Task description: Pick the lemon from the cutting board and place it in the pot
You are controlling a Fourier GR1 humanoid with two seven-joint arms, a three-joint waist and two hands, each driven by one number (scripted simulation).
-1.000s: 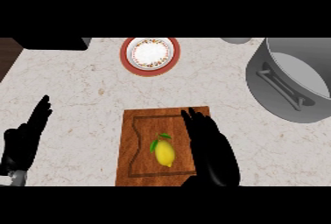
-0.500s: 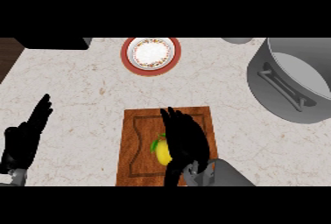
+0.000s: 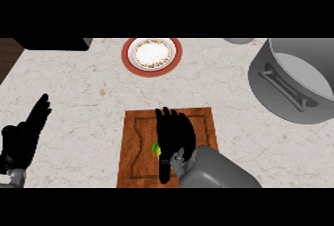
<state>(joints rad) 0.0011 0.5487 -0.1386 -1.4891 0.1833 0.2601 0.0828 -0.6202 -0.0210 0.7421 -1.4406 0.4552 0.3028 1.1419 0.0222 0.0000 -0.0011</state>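
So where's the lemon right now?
Head view: the lemon is on the cutting board, low centre, almost hidden under the right hand; only a sliver shows at the hand's left edge.

A round white plate with a red patterned rim [image 3: 151, 55] is sitting on the pale speckled stone counter [image 3: 85, 97], near its far edge. A dark rectangular object [image 3: 53, 43] is lying at the far left corner, and a small grey rounded object [image 3: 240, 40] is peeking in at the far edge.
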